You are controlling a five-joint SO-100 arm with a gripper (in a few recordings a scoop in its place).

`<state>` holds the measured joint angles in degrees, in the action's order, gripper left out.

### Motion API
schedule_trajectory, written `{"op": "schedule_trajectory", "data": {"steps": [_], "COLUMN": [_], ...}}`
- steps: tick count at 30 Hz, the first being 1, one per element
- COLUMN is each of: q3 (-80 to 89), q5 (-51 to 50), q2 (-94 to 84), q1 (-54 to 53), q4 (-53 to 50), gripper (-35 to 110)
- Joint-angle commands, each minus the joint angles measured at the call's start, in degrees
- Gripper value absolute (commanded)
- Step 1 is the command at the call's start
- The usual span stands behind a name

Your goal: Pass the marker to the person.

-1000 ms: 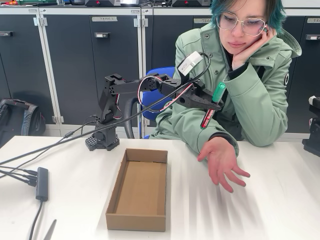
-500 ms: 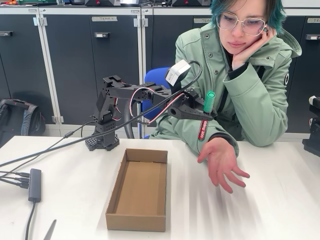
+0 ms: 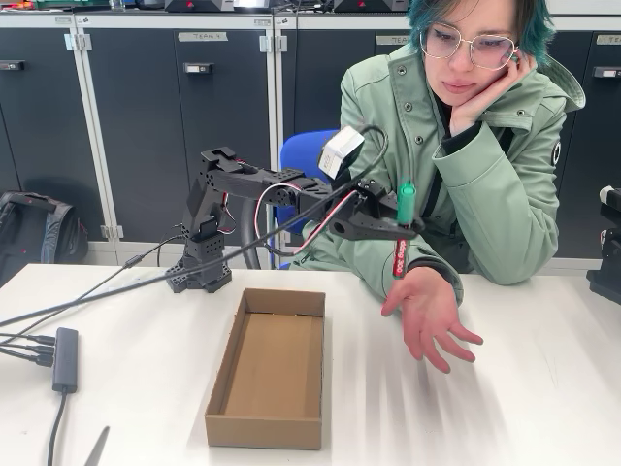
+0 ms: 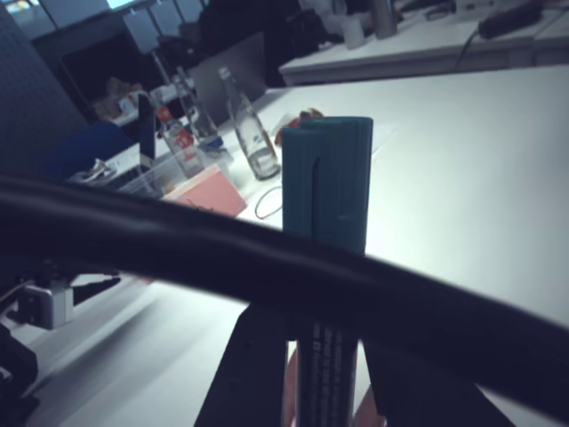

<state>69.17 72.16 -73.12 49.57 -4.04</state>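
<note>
At the far edge of the white tabletop [image 3: 146,388] sits the person in the pale sage-green jacket [image 3: 466,184], with one open hand [image 3: 427,316] resting palm up on the table near the far right part. The black robot arm [image 3: 243,194] stands at the far edge, left of the person, and reaches to the right over the far end of the open brown cardboard box [image 3: 270,364]. Its two-finger gripper [image 3: 400,228] is clenched on the thick marker with the green cap and dark labelled body [image 3: 402,238], which hangs almost upright in the air, cap up, just above the inner edge of the open palm (the wrist view [image 4: 325,191] shows the cap standing between the dark fingers). The risk, I think, is in the release: the marker is over the wrist side of the palm and not over its middle, so if the jaws let go here, it could strike the edge of the hand and roll away on the table. A black cable [image 4: 267,267] also crosses before the wrist camera and could catch.
</note>
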Motion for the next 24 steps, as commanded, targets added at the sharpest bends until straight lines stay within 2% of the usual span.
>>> {"op": "schedule_trajectory", "data": {"steps": [1, 11, 19, 21, 24], "q3": [-0.70, -8.88, -11.16, -11.34, -12.66], "q5": [-2.29, -9.14, -22.68, -25.66, -26.81], "q2": [-1.23, 8.96, 11.78, 11.16, 9.84], "q1": [-0.18, -1.76, -4.13, -4.48, -4.22], "q4": [3.60, 10.46, 15.91, 13.89, 5.62], "gripper": [-5, -5, -5, -5, -5]}}
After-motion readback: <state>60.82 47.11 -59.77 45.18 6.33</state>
